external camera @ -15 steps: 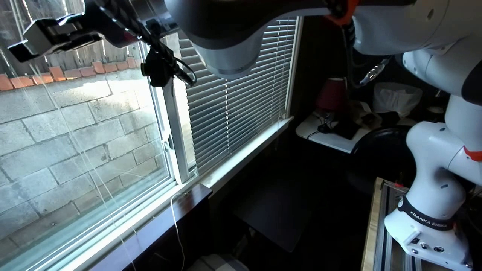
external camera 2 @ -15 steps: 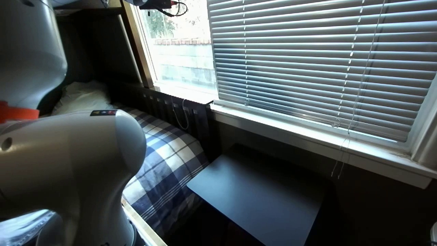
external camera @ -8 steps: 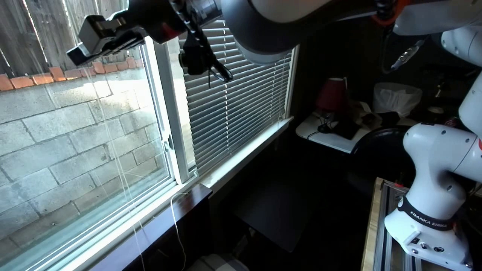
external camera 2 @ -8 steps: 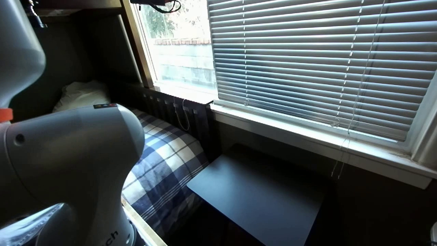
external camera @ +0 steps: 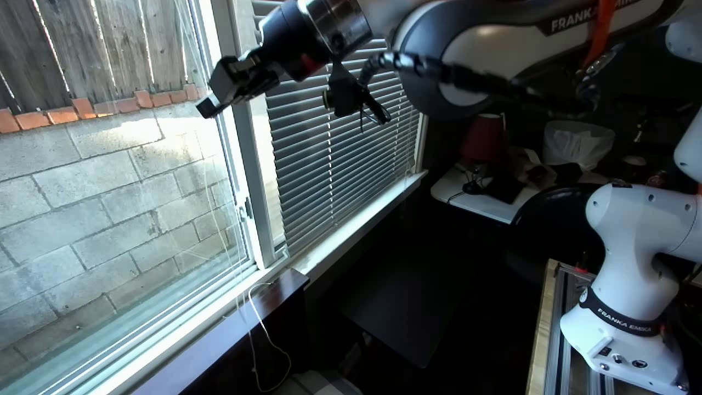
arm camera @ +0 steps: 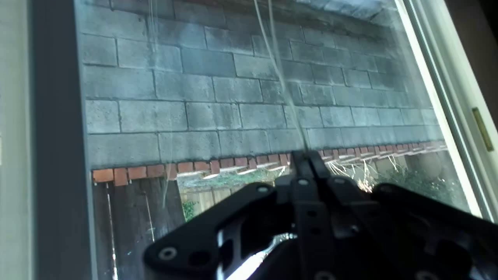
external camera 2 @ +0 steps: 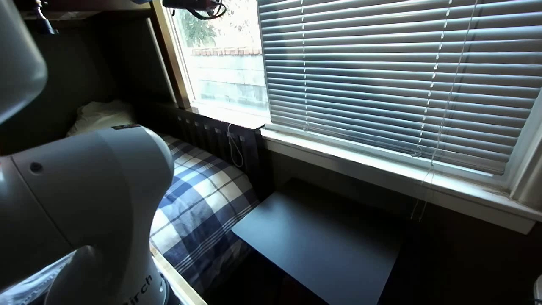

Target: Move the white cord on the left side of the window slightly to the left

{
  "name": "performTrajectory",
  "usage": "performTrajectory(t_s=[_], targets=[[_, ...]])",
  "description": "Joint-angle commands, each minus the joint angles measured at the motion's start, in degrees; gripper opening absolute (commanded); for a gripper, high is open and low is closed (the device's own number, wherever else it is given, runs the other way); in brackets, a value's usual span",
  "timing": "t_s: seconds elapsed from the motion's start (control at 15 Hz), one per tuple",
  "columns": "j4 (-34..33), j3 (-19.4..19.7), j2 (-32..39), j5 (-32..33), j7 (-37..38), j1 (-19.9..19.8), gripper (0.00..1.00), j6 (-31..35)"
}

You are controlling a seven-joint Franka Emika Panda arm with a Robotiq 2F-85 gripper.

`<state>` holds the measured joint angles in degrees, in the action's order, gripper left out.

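In an exterior view the arm point(external camera: 482, 60) partly hides the blinds point(external camera: 351, 181). A bed point(external camera 2: 203, 199) with a slatted rail point(external camera 2: 253, 152) stands below the window point(external camera: 253, 164), a black tabletop point(external camera 2: 322, 237) beside. The gripper point(arm camera: 306, 155) is clenched on the white cord point(arm camera: 296, 119) before the clear pane point(external camera: 126, 208). One bed, one tabletop, one red lamp point(external camera: 482, 140), two cord strands

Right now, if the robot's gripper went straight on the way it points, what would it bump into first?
Probably the window's clear glass: in the wrist view the gripper, closed on the white cord, points toward it. How wide the gap is, I can't judge.
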<state>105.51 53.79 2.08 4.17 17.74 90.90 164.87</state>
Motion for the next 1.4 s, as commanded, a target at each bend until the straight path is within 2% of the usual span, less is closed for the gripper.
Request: performTrajectory(t_s=[0.0, 0.27, 0.4, 0.53, 0.6, 0.67, 0.73, 0.87, 0.93, 1.0, 1.07, 1.13, 1.33], targets=[[8.44, 0.33, -7.17, 15.81, 11.54, 1.79, 0.31, -2.58], [16.9, -4.38, -14.86, 31.04, 23.25, -0.65, 0.61, -3.32], [21.81, -7.32, -19.2, 34.12, 26.81, -1.74, 0.76, -3.89], [26.35, -8.7, -22.8, 33.01, 27.27, -1.74, 0.9, -4.07], [28.47, -8.38, -24.09, 31.61, 26.19, -1.32, 0.98, -3.07], [30.52, -7.81, -25.36, 30.23, 25.19, -0.68, 1.0, -2.53], [33.07, -15.84, -23.64, 19.69, 17.45, -9.69, 1.0, 0.11], [36.5, -17.34, -24.7, 11.54, 11.59, -11.77, 1.0, 0.1], [36.78, -11.09, -26.74, 15.52, 13.96, -5.82, 1.0, -1.85], [38.23, -19.85, -24.54, 4.81, 4.41, -15.04, 1.0, -0.41], [38.71, -9.81, -27.32, 10.7, 5.1, -5.25, 1.0, 0.31], [36.43, -23.87, -21.58, 0.4, 1.02, -18.53, 1.0, -0.21], [37.76, -19.3, -22.88, 0.2, -1.61, -14.44, 1.0, 0.39]])
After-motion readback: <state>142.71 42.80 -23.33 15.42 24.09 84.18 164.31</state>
